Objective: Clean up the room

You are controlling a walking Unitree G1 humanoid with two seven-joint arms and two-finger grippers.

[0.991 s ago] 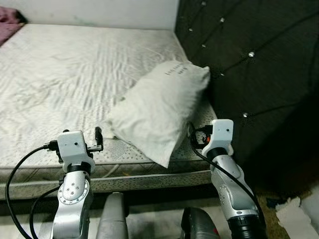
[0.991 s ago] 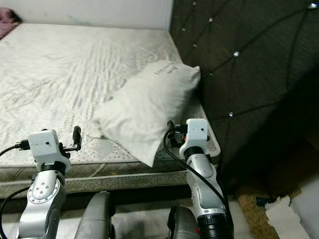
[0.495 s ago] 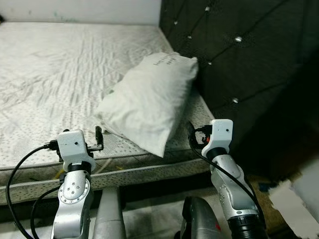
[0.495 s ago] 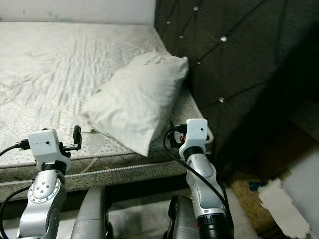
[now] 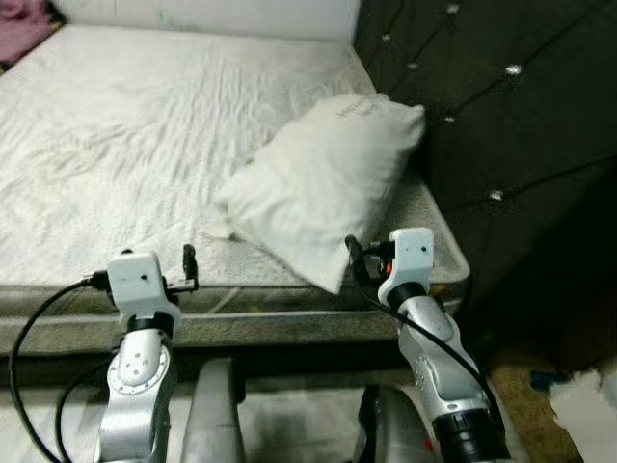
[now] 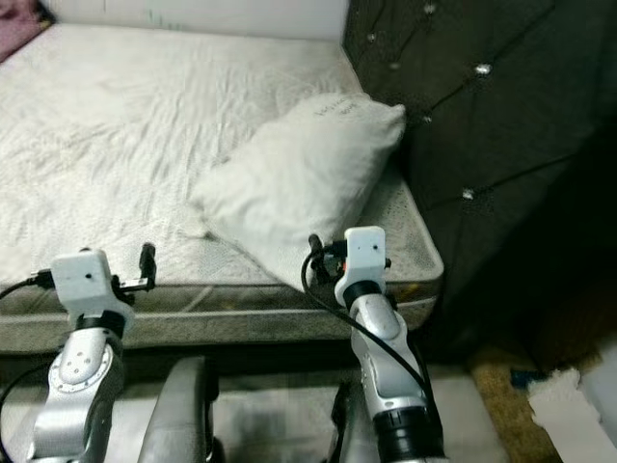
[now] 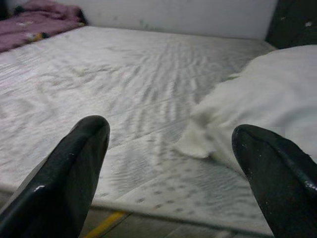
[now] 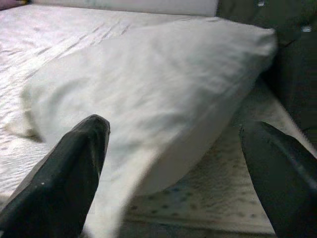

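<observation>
In the eye views you see the white pillow point(image 5: 323, 183) lying slantwise at the bed's point(image 5: 116, 145) front right corner, against the dark headboard point(image 5: 521, 116), with the left gripper point(image 5: 189, 265) and right gripper point(image 5: 353, 257) raised at the bed's front edge. Your left wrist view shows its fingers point(image 7: 74, 173) spread wide over the mattress edge, holding nothing, a pillow corner ahead. Your right wrist view shows its fingers point(image 8: 69, 168) wide too, empty, just short of the pillow.

Bare white quilted mattress point(image 5: 125, 145): wide open surface left of the plump white pillow point(image 5: 323, 188) | pillow: lies slanted at the bed's right end, top corner against the dark tufted headboard point(image 5: 501, 116), lower corner overhanging the near edge | right claw point(image 8: 173, 163): spread open, faced by the pillow | left claw point(image 7: 171, 173): spread open, open mattress ahead, pillow corner beside it
</observation>
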